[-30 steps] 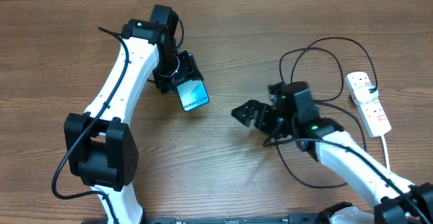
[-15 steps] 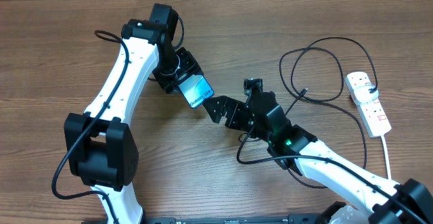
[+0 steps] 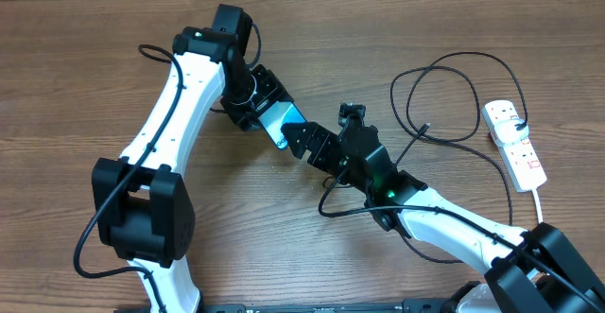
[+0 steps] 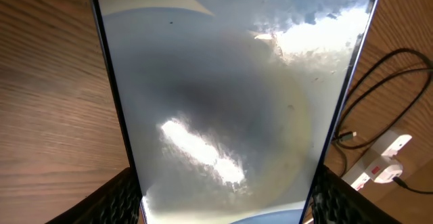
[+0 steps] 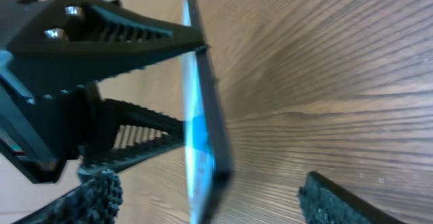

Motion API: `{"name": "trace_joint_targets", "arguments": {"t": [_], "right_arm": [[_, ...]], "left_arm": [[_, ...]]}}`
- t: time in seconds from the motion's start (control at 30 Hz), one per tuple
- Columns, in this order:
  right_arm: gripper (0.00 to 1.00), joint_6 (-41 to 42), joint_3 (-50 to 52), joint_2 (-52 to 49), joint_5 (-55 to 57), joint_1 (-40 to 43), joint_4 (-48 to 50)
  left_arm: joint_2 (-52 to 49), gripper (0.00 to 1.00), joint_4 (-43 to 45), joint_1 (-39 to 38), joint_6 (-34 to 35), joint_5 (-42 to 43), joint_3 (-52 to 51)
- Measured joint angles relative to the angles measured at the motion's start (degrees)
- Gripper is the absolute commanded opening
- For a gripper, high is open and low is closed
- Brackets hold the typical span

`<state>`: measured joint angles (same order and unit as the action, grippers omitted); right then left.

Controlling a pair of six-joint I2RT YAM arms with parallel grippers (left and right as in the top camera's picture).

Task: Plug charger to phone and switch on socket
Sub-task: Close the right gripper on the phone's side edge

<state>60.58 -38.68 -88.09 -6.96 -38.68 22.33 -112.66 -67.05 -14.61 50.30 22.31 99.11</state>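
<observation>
The slim smartphone with a blue-teal screen (image 3: pixel 284 126) sits left of the middle in the overhead frame, pinched tight by the left gripper (image 3: pixel 267 107). The right gripper (image 3: pixel 304 143) is wide open, empty, round its end. It looks light, stiff, slippery: hold its thin edges.

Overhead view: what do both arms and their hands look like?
Left arm and right arm: white glossy links, black joint housings, thin black cables looped alongside. Left hand and right hand: black, ribbed fingers. Green light on the right wrist.
</observation>
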Motion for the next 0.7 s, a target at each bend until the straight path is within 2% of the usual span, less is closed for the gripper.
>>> {"name": "trace_joint_targets", "arguments": {"t": [0.3, 0.47, 0.7], "right_arm": [[0.57, 0.8, 0.0, -0.7, 2.1, 0.0, 0.9], [0.51, 0.9, 0.0, -0.8, 4.5, 0.0, 0.9], [0.35, 1.0, 0.0, -0.8, 5.9, 0.0, 1.1]], "left_arm": [[0.0, 0.37, 1.1, -3.6, 1.9, 0.4, 0.0], [0.0, 0.38, 1.1, -4.4, 2.0, 0.5, 0.0], [0.0, 0.38, 1.1, -4.6, 2.1, 0.6, 0.0]]}}
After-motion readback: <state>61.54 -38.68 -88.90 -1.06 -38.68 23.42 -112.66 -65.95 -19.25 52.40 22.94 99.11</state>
